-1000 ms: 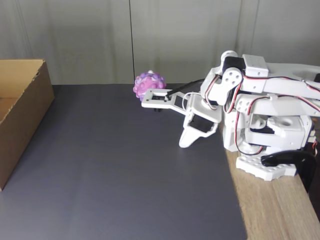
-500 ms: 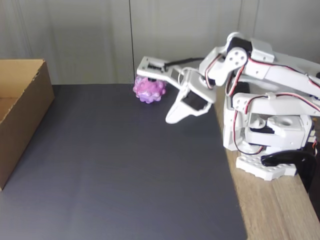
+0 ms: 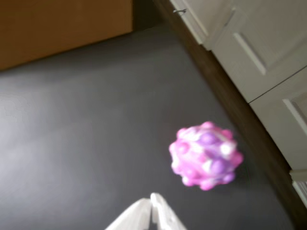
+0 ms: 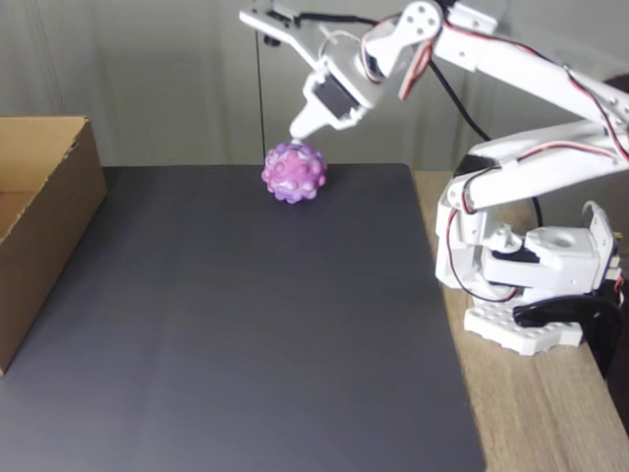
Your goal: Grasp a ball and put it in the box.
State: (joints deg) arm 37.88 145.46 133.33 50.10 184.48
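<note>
Dark grey matting covers the table, with a strip of pale wood table bare beside the white arm's base. At the left edge in the fixed view stands the large brown corrugated cardboard box, open-topped. Well apart from it, near the mat's far edge, sits the small bumpy ball mottled purple, pink and white, alone on the mat. The white tool hangs just above the ball, empty; in the wrist view its tips are pressed together, with the ball beyond them.
</note>
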